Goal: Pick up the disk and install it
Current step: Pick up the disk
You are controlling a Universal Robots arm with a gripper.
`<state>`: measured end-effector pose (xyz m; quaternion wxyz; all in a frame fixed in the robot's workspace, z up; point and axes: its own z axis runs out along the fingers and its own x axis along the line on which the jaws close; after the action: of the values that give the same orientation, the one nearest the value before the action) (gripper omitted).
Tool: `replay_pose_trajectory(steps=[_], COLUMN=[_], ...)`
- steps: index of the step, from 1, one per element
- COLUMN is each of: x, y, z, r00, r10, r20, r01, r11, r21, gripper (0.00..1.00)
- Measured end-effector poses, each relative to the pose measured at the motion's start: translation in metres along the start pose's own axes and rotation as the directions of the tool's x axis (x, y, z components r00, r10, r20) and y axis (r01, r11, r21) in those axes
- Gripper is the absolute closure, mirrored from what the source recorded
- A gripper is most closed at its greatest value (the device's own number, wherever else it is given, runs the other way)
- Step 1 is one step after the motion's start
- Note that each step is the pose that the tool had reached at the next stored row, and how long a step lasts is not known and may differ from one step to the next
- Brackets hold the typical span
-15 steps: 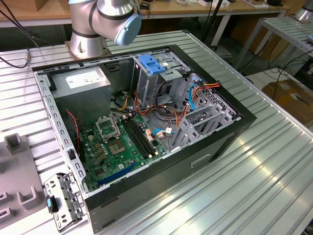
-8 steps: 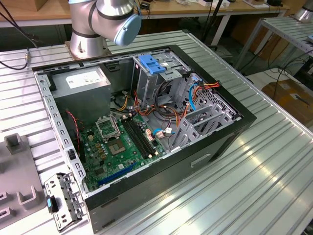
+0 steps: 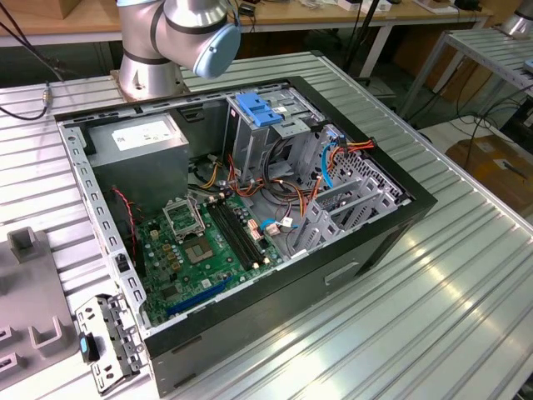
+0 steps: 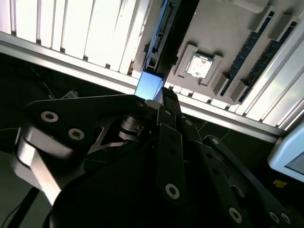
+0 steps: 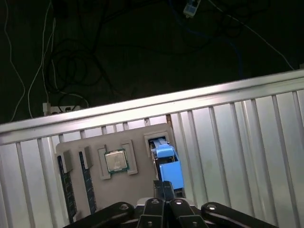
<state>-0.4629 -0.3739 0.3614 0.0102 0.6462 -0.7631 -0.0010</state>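
Observation:
The disk stands on edge in a slot of a grey parts tray, its blue carrier edge facing up. My gripper hangs right over it, and the blue edge is below the tips of the fingers, which are pressed close together. In the second wrist view the gripper points down at the tray, and a pale blue piece of the disk shows just past the tips. In the exterior view the open computer case lies on the table, with a grey drive cage under a blue latch.
The tray also holds a processor chip and two memory sticks. It lies on a ribbed metal table near the edge, with dark floor and cables beyond. The arm's base stands behind the case.

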Motion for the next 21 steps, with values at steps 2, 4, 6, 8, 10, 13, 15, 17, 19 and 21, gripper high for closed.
replay_pose_trajectory(steps=[2, 4, 6, 8, 10, 13, 15, 17, 19, 21], x=[0.0, -0.0001, -0.0001, -0.0001, -0.0001, -0.0001, -0.0001, -0.0001, -0.0001, -0.0001], y=[-0.0001, 0.0, 0.0, 0.0, 0.0, 0.0, 0.0, 0.0, 0.0, 0.0], z=[0.0007, 0.0017, 0.0019, 0.0019, 0.002, 0.002, 0.002, 0.002, 0.002, 0.002], r00=[0.9994, 0.9965, 0.9954, 0.9954, 0.9953, 0.9953, 0.9952, 0.9952, 0.9952, 0.9952], r10=[-0.036, -0.083, -0.096, -0.096, -0.096, -0.097, -0.098, -0.098, -0.098, -0.098], r20=[-0.0006, -0.0014, -0.0016, -0.0015, -0.0015, -0.0015, -0.0015, -0.0015, -0.0015, -0.0015], r01=[0.036, 0.083, 0.096, 0.096, 0.096, 0.097, 0.098, 0.098, 0.098, 0.098], r11=[0.9994, 0.9965, 0.9954, 0.9954, 0.9953, 0.9953, 0.9952, 0.9952, 0.9952, 0.9952], r21=[0.0005, 0.001, 0.0011, 0.0012, 0.0013, 0.0012, 0.0013, 0.0013, 0.0013, 0.0013], gripper=[0.83, 0.71, 0.64, 0.58, 0.58, 0.58, 0.58, 0.58, 0.58, 0.58])
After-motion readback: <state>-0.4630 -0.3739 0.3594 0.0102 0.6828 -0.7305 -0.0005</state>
